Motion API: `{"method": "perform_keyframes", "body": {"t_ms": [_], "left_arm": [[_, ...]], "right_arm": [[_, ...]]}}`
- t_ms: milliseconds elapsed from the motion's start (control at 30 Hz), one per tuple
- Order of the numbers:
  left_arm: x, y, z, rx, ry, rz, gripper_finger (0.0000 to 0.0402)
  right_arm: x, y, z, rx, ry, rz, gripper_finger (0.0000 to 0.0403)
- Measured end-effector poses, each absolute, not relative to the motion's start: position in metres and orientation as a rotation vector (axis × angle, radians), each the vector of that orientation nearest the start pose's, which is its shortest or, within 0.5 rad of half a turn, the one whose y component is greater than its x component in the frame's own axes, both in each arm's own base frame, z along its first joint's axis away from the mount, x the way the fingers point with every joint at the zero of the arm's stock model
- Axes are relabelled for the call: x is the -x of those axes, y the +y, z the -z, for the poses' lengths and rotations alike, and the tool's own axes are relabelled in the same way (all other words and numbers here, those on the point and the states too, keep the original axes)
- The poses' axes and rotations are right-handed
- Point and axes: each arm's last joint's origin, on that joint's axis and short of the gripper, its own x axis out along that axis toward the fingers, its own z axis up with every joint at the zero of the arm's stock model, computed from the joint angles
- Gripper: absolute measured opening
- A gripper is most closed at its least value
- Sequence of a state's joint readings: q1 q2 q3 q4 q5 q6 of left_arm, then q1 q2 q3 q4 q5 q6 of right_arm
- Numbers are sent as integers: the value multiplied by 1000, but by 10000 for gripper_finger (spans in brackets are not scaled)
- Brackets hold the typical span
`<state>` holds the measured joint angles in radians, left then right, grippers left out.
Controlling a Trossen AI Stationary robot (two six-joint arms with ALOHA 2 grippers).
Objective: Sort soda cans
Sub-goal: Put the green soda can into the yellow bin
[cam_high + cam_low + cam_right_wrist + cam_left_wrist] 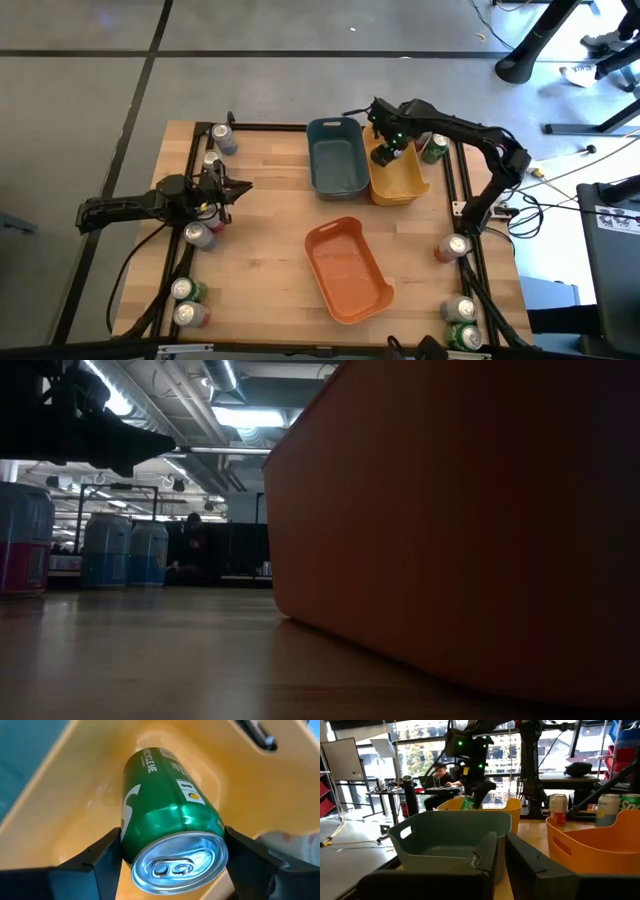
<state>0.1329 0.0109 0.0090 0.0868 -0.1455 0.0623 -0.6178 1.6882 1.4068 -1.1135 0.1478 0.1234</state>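
Note:
My right gripper (388,150) (172,834) hangs over the yellow bin (405,182) and is shut on a green soda can (167,827). In the left wrist view that can (467,803) shows just behind the yellow bin's rim. My left gripper (240,187) (501,840) waits shut over the table's left part, holding nothing. Other cans stand upright on the table: several along the left edge (200,235) (224,140) and several along the right edge (455,247) (433,148). My right gripper pinches the green can between its two fingers (107,850), on the side wall just below the silver top (180,862). The fingers come from above, slanting down into the yellow bin. The can is tilted, base toward the bin floor; whether the base touches, I cannot tell.
A teal bin (337,155) stands against the yellow bin's left side. An orange bin (347,268) lies nearer the front and fills the low view's right (460,530). A black frame rail (190,200) runs along the table's sides. Bare wood lies between the left cans and the bins.

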Motion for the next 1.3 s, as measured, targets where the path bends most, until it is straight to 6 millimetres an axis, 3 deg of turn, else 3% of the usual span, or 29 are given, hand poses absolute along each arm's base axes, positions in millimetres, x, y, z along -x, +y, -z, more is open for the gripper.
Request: {"method": "perform_keyframes", "body": {"t_ms": [233, 433, 767, 867, 1100, 1300], "left_arm": [[-96, 17, -174, -28, -80, -279, 29], [-96, 17, -174, -23, -80, -279, 29], [-96, 17, -174, -15, -82, -279, 29], [-96, 17, -174, -6, -83, -278, 29], [-96, 17, -174, 20, -86, -277, 29], [-96, 17, -174, 20, -86, -277, 29]], "right_arm": [[-260, -197, -257, -424, 1323, 749, 298], [-257, -200, -253, -457, 1341, 739, 272], [-259, -218, -287, -487, 1325, 768, 274], [-264, -229, -280, -511, 1365, 771, 272], [-274, -234, -254, -571, 1483, 713, 277], [-278, -238, -249, -567, 1464, 715, 281]]}}
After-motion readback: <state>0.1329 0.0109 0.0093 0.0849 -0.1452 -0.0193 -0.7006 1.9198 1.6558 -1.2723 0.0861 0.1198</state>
